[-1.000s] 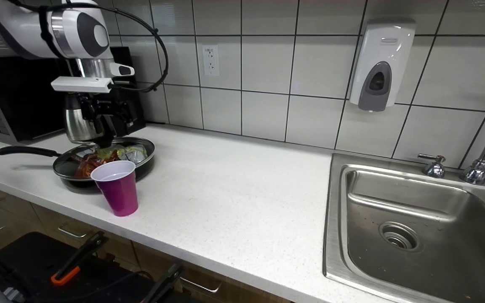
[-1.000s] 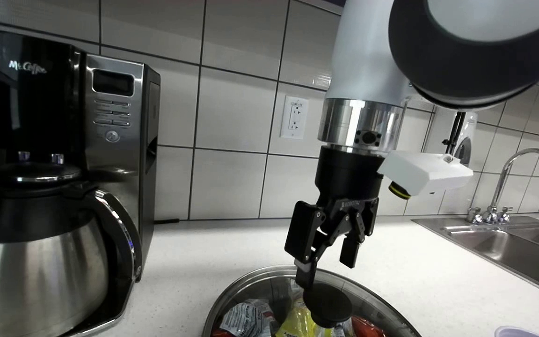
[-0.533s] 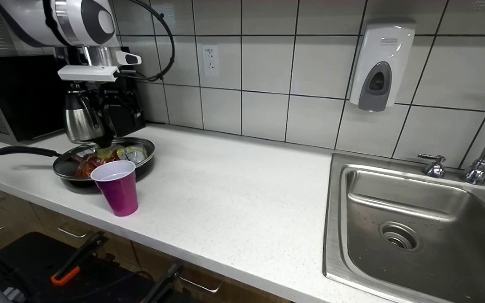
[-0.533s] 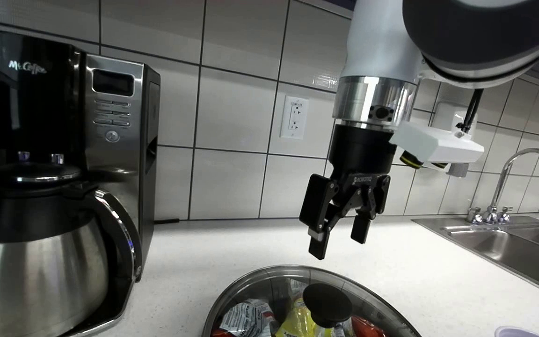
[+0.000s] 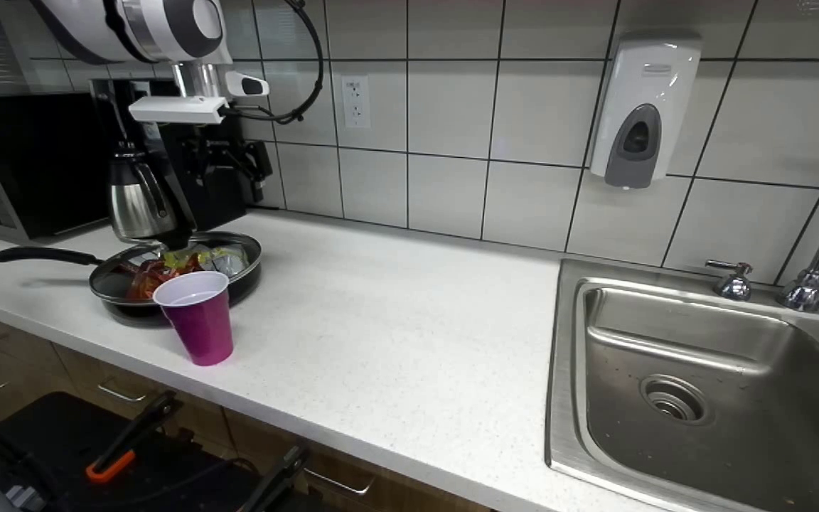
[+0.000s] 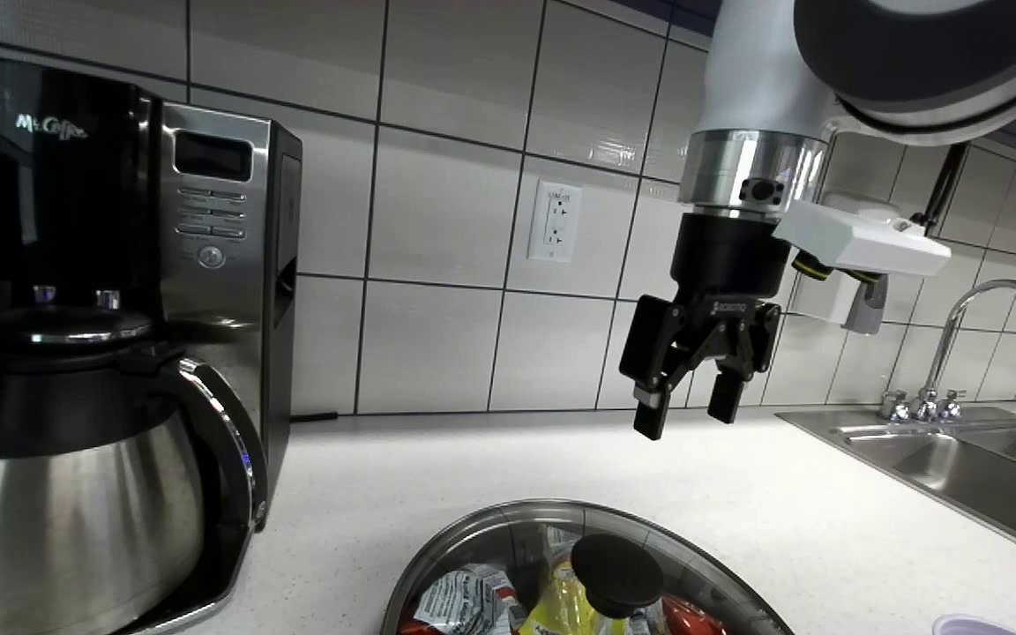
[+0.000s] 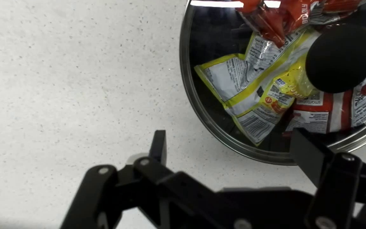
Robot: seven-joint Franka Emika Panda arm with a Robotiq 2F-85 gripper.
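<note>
My gripper (image 6: 689,414) is open and empty, in the air above the counter behind the pan. The wrist view shows its two fingers wide apart (image 7: 229,136), with counter and the lid's edge below them. Nearest is a black pan (image 5: 244,286) covered by a glass lid (image 6: 517,505), which also shows in the wrist view (image 7: 202,118). The lid has a round black knob (image 6: 618,575), seen in the wrist view too (image 7: 340,58). Yellow snack packets (image 7: 265,95) and red ones (image 7: 297,16) lie under the glass. The gripper touches nothing.
A magenta cup (image 5: 203,327) stands in front of the pan. A coffee maker (image 6: 217,194) with a steel carafe (image 6: 76,529) stands beside the pan. A black microwave (image 5: 40,163) is at the far left. A sink (image 5: 665,355) lies along the counter. The tiled wall (image 6: 437,353) is behind.
My gripper has risen from beside the lid's knob and moved toward the back wall and the sink side. Its fingers stay apart. The pan, lid and cup have not moved.
</note>
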